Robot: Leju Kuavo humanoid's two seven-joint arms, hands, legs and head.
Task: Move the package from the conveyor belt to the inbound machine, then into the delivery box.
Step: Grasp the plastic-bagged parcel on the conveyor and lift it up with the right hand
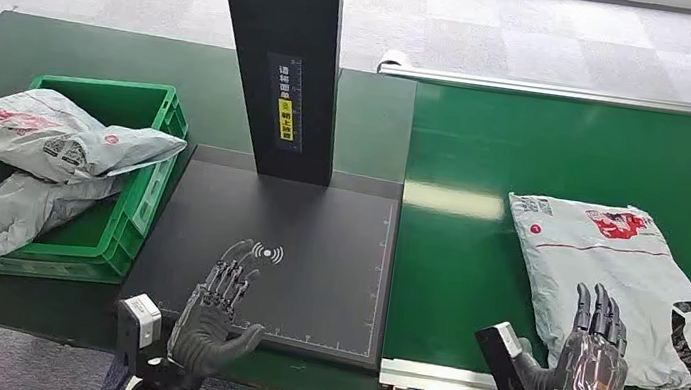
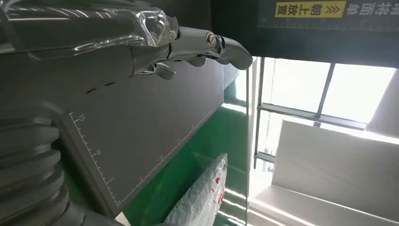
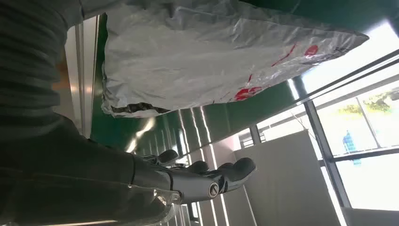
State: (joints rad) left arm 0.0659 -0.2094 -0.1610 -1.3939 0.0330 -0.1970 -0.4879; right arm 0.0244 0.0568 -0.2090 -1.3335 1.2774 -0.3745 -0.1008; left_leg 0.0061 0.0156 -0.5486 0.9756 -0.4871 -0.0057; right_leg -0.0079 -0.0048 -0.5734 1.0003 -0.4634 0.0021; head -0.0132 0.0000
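Crate [image 1: 162, 120], green, with two grey packages [image 1: 66, 140] inside.

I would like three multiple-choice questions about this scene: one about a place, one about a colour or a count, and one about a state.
1. Where does the flat grey plastic package lie?
A. on the green conveyor belt
B. on the black scanner plate
C. in the crate

2. What colour is the plastic crate holding the other grey bags?
A. blue
B. green
C. red

3. What is the right hand doing?
A. gripping the package
B. hovering open above the package's near edge
C. resting in the crate

Answers: 1 A, the package lies flat on the belt. 2 B, its walls are green. 3 B, its fingers are spread and hold nothing.
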